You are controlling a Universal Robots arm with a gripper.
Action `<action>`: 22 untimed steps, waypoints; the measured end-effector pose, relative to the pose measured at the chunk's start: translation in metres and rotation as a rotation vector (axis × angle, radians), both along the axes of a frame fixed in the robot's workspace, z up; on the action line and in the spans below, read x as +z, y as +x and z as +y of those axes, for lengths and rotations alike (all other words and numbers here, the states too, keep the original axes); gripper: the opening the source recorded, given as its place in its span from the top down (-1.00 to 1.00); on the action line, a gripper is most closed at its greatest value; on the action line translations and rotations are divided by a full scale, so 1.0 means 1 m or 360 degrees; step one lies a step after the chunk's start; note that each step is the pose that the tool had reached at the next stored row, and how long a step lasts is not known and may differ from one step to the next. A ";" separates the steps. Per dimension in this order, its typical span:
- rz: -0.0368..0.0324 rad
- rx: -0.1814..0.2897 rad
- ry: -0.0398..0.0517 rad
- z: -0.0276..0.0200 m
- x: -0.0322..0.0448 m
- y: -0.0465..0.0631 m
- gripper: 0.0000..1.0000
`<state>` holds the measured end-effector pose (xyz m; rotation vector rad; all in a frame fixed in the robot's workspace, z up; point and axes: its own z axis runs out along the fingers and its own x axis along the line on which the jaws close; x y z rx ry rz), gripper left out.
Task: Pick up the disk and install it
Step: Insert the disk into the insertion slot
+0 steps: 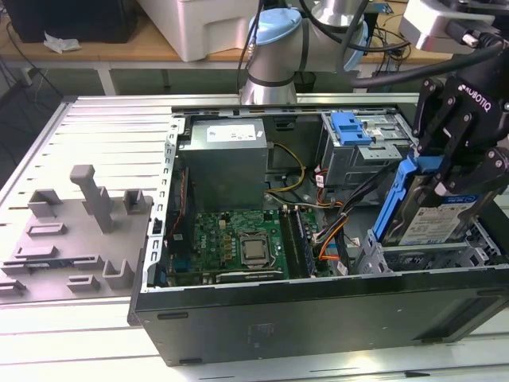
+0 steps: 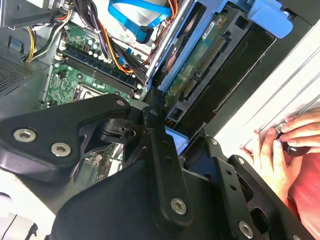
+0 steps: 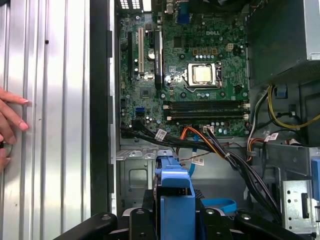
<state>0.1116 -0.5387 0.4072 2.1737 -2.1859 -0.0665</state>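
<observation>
Clamping the disk [image 1: 425, 227] on edge, the claw [image 1: 455, 189] hangs over the drive cage [image 1: 413, 256] at the open case's [image 1: 318, 318] end on the exterior view's right. A person's hand [image 3: 10, 120] lies on the worktop [image 3: 50, 75] beside the case.

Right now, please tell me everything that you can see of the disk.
The disk is a flat silver hard drive with a blue-and-white label, in a blue plastic carrier frame. The second wrist view shows its green circuit board and connector pins. The black pincer is shut on it from above. It stands on edge, tilted, over the grey metal drive cage at the exterior view's right of the open computer case. Whether it touches the cage, I cannot tell.
</observation>
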 end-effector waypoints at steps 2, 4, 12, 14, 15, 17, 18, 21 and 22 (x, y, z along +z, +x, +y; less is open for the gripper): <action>0.0001 0.0000 0.0000 0.0000 -0.0006 0.000 0.26; 0.0002 0.0000 0.0000 0.0000 -0.0012 0.000 0.26; 0.0003 0.0000 0.0000 0.0000 -0.0022 0.000 0.26; 0.0003 0.0000 0.0000 0.0000 -0.0022 0.000 0.26; 0.0003 0.0000 0.0000 0.0000 -0.0022 0.000 0.26; 0.0003 0.0000 0.0000 0.0000 -0.0022 0.000 0.26; 0.0003 0.0000 0.0000 0.0000 -0.0022 0.000 0.26; 0.0003 0.0000 0.0000 0.0000 -0.0022 0.000 0.25; 0.0003 0.0000 0.0000 0.0000 -0.0022 0.000 0.25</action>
